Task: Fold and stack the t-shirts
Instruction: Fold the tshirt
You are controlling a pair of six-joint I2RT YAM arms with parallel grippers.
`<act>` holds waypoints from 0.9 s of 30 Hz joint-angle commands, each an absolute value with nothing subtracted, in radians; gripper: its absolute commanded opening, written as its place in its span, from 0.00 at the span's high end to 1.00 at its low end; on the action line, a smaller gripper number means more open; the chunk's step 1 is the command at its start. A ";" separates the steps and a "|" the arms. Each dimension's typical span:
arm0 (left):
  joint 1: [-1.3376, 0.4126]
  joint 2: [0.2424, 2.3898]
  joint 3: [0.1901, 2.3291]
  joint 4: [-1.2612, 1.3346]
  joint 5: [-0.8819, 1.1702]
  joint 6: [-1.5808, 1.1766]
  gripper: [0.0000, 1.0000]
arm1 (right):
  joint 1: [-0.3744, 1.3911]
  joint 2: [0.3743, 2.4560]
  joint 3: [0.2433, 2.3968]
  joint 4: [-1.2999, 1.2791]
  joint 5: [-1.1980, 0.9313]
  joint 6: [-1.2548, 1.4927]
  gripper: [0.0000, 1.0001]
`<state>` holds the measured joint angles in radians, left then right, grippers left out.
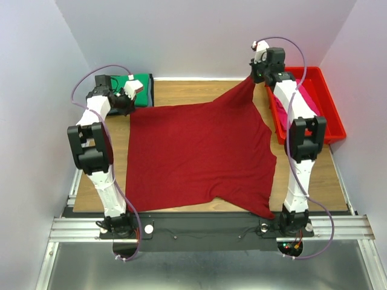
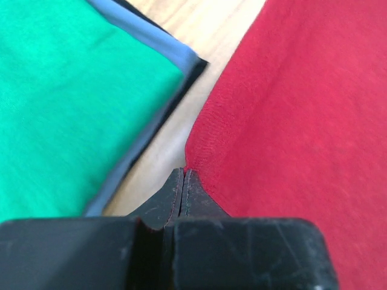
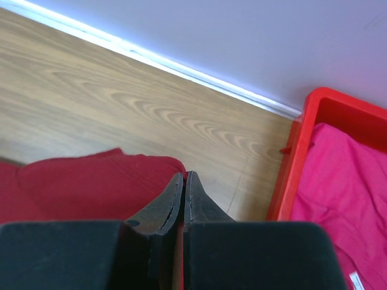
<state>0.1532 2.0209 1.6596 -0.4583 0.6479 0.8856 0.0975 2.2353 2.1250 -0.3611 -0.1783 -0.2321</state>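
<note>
Left arm: elbow folded high over the left side of the table, forearm reaching back. The left gripper (image 1: pixel 128 107) sits low at the far left corner of the dark red soft cloth t-shirt (image 1: pixel 193 157).
Right arm: stretched long up the right side, and the right gripper (image 1: pixel 253 77) is lifted at the far right, pulling that corner of the shirt into a raised peak.
Left grip: clamped. In the wrist view the left gripper (image 2: pixel 183 172) has its jaws pressed together, with the shirt's (image 2: pixel 302 121) edge pinched at the tip.
Right grip: clamped too. The right gripper's (image 3: pixel 184 176) jaws are tight together, with a sliver of red between them and the shirt (image 3: pixel 91 175) bunched at their left.
Shirt: spread wide across the middle of the light wooden table (image 1: pixel 181 90), held at both far corners. Its near right corner droops over the front edge.
Only the left wrist shows: a grey-blue cloth layer (image 2: pixel 184 60) and a dark edge under the folded green cloth t-shirt (image 2: pixel 60 90) (from above it reads as one stack).
Only the right wrist shows: creases in the bright pink cloth t-shirt (image 3: pixel 344 193), heaped inside the rigid bright red plastic tray (image 3: pixel 296 157).
Around: the green t-shirt (image 1: pixel 144 81) lies at the far left, just beside the left gripper. The tray (image 1: pixel 329 109) sits at the far right.
In the way: from above, the right forearm crosses over the tray and covers much of the pink t-shirt (image 1: pixel 313 101).
</note>
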 commanded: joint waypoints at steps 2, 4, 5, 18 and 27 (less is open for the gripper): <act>0.160 1.885 1.579 -0.431 0.672 0.966 1.00 | 0.092 2.051 2.008 -0.285 -0.224 -0.230 0.99; 0.160 1.856 1.539 -0.430 0.673 0.988 1.00 | 0.092 1.994 1.936 -0.287 -0.229 -0.230 0.99; 0.161 1.847 1.525 -0.430 0.675 0.994 1.00 | 0.092 1.976 1.910 -0.287 -0.229 -0.232 0.99; 0.198 1.668 1.286 -0.442 0.675 1.149 1.00 | 0.094 1.720 1.596 -0.290 -0.210 -0.275 0.99; 0.212 1.690 1.261 -0.419 0.650 1.158 1.00 | 0.094 1.615 1.490 -0.310 -0.224 -0.253 1.00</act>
